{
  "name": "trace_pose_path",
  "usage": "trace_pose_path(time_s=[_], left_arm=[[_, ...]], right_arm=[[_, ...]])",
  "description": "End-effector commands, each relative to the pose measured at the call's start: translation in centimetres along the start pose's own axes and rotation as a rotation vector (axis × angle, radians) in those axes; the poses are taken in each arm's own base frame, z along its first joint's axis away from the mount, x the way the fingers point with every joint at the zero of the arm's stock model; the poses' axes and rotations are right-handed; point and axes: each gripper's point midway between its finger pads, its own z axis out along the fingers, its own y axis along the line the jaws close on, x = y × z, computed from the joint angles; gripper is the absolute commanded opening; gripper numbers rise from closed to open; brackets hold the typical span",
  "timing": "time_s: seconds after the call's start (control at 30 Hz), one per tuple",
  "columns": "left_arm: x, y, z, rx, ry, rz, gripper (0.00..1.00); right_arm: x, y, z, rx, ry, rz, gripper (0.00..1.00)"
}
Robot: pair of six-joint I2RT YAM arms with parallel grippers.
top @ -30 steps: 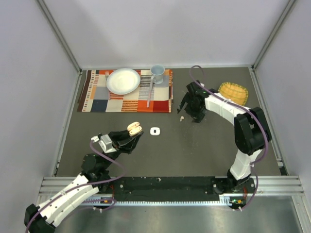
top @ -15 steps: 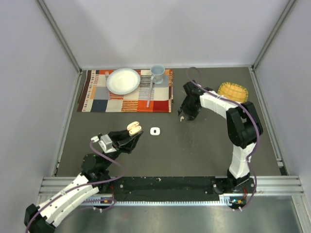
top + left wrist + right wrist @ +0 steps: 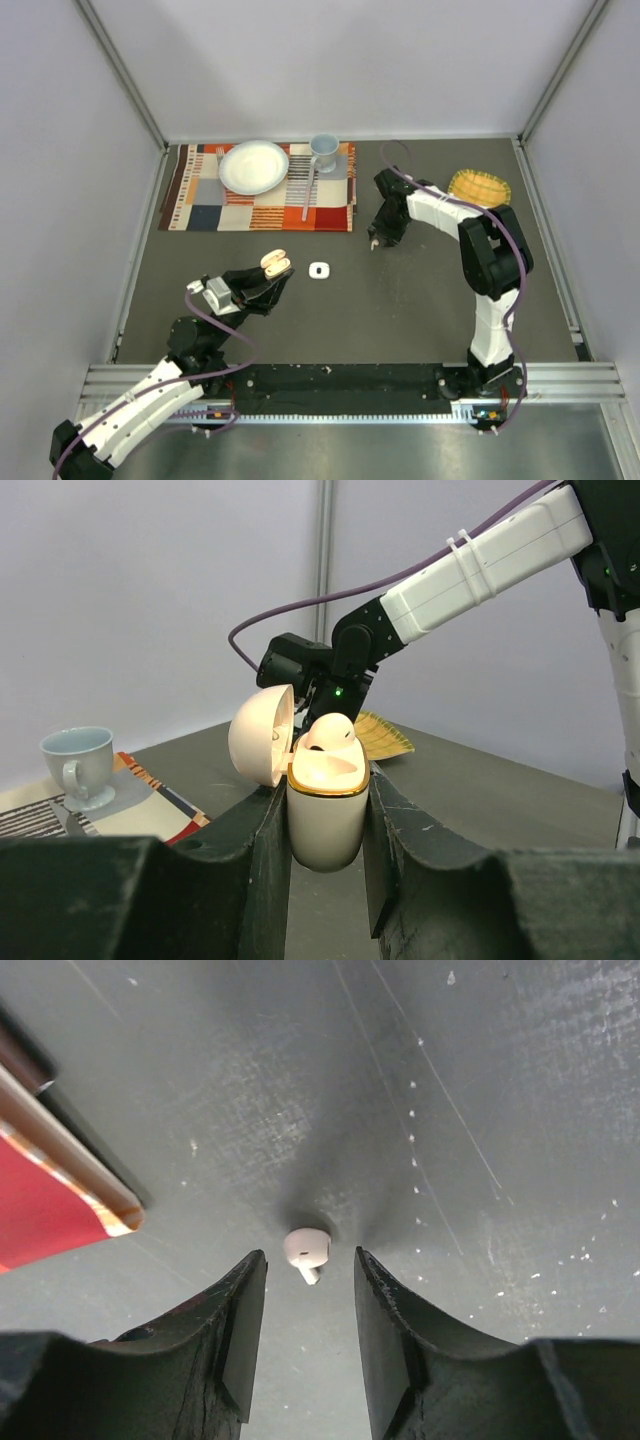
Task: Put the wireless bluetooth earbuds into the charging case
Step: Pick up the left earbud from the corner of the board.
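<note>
Left gripper (image 3: 327, 852): I am clamping the charging case (image 3: 322, 785) by its flanks, upright and lifted off the table (image 3: 480, 1110). The lid (image 3: 262, 735) is swung back and the mouth faces up, so both wells can be reached from above. One earbud (image 3: 330, 732) is already sitting in the mouth of the case.

Right gripper (image 3: 375, 241): I am hanging nose-down over a loose earbud (image 3: 306, 1248) that lies on bare table. My fingers (image 3: 245, 1300) are standing apart on either side of it, with a slim gap showing on each side. They are not yet gripping it.

Edges: the corner of the placemat (image 3: 40, 1190) sits near the bud on one side. It is apart from my finger, but I judge it a snag risk if I drift that way.

Room: open table lies between the two grippers. Only a small white case (image 3: 319, 270) is lying there, just beside the held case, and I judge it easy to pass over. The basket (image 3: 479, 187) is well clear.
</note>
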Motion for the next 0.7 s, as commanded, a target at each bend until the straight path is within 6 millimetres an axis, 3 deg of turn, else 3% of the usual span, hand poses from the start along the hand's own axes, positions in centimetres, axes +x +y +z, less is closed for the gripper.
trace_pose_path(time_s=[0.0, 0.67], left_arm=[[3.1, 0.5, -1.3, -0.017, 0.051, 0.006, 0.0], [3.2, 0.6, -1.4, -0.024, 0.056, 0.004, 0.0]], right_arm=[[-1.1, 1.4, -0.1, -0.022, -0.032, 0.013, 0.4], [-0.7, 1.0, 1.4, 0.007, -0.011, 0.014, 0.31]])
